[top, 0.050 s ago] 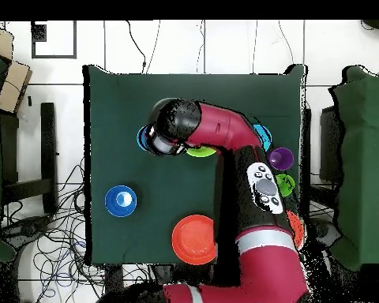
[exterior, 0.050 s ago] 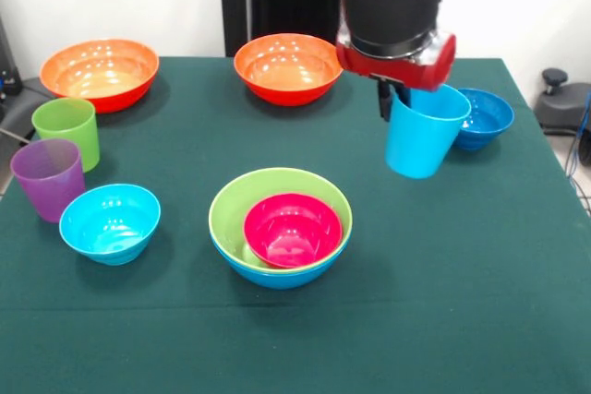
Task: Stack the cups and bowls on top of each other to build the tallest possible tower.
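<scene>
Fingers (exterior, 0.050 s ago: 399, 103) on light blue cup (exterior, 0.050 s ago: 420, 140), clear of bowls

Bright, even light is falling from above; white glare is shining inside the glossy orange plastic bowls (exterior, 0.050 s ago: 100, 71), and soft shadows are lying on the dark green table cloth (exterior, 0.050 s ago: 443, 302).

**Blue cup held aloft above the table**

We see the gripper (exterior, 0.050 s ago: 395, 99) clamped on the rim of the light blue cup (exterior, 0.050 s ago: 424, 132), which hangs tilted and clear of the green table (exterior, 0.050 s ago: 462, 302). Just behind the cup sits the dark blue bowl (exterior, 0.050 s ago: 486, 117). Below and to the picture's left of the gripper, the magenta bowl (exterior, 0.050 s ago: 293, 229) rests inside the lime green bowl (exterior, 0.050 s ago: 280, 202), itself nested in the large blue bowl (exterior, 0.050 s ago: 277, 274). Farther left stand the cyan bowl (exterior, 0.050 s ago: 110, 222), purple cup (exterior, 0.050 s ago: 48, 177) and lime green cup (exterior, 0.050 s ago: 66, 131).
</scene>
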